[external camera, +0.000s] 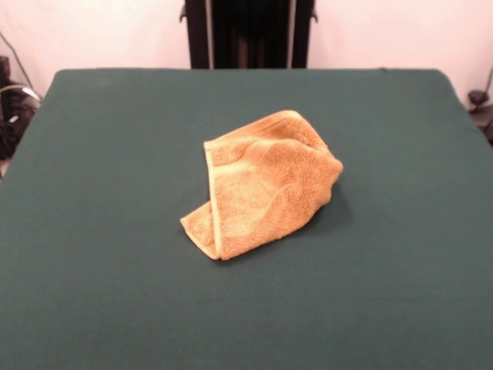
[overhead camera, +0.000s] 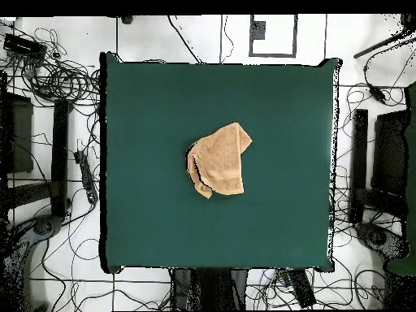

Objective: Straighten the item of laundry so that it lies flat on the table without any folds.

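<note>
The orange-tan towel [external camera: 262, 185] [overhead camera: 219, 159] lies crumpled near the middle of the green counter [external camera: 100, 270] [overhead camera: 146, 106], well apart from every edge. It is folded over on itself into a loose, bunched heap rather than spread flat. In the front view a pale hemmed edge runs down its left side from the upper fold to the lower corner, and a smaller flap pokes out beneath that hem at the lower left. The right side rises into a rounded hump with a soft crease across it, throwing a shadow on the cloth beside it. In the overhead view the towel reads as an irregular shape, with one corner pointing toward the upper right and a curled lobe at its left.

The robot's black pedestal [external camera: 248, 32] stands at the counter's far side in the front view, and at the bottom edge [overhead camera: 213, 288] in the overhead view. The claw shows in neither view, so whether it is open or closed cannot be told, but it is not holding the towel

Cables [overhead camera: 57, 77] sprawl over the floor around the counter
</note>
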You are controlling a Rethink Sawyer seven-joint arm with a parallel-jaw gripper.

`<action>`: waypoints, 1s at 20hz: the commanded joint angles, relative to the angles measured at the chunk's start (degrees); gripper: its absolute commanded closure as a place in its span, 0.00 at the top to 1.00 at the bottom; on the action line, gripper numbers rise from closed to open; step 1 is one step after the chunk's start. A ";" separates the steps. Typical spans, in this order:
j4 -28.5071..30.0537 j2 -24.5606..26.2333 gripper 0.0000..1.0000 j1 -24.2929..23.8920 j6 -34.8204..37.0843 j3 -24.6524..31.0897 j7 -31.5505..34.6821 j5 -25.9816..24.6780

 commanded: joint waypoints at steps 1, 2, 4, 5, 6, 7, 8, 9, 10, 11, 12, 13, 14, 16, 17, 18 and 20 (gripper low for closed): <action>17.42 1.31 1.00 1.87 -8.05 -5.05 5.02 3.51; 19.09 1.67 1.00 2.07 -10.14 -5.58 4.34 4.92; 22.22 2.24 1.00 2.37 -15.37 -6.38 2.67 6.65; 23.42 2.54 1.00 2.41 -17.71 -6.61 1.68 7.06; 24.73 2.98 1.00 2.39 -19.84 -6.92 0.61 8.21; 25.54 3.41 1.00 2.28 -20.72 -7.10 -0.12 9.48; 25.64 3.86 1.00 2.14 -21.02 -6.99 -0.37 9.77; 25.67 4.06 1.00 2.14 -21.09 -6.89 -0.30 9.90; 25.83 4.24 1.00 2.26 -21.37 -6.81 0.07 10.25; 25.99 4.42 1.00 2.38 -21.65 -6.72 0.45 10.60; 26.02 5.13 1.00 2.55 -21.03 -6.27 0.98 10.33; 26.05 5.84 1.00 2.72 -20.42 -5.82 1.52 10.05; 26.08 6.55 1.00 2.89 -19.80 -5.38 2.06 9.77; 26.13 7.97 1.00 3.24 -18.57 -4.48 3.13 9.21; 26.16 8.68 1.00 3.41 -17.96 -4.04 3.66 8.93; 26.58 9.26 1.00 3.91 -19.46 -3.82 5.09 8.24; 27.62 10.14 1.00 4.75 -22.82 -3.61 6.86 7.96</action>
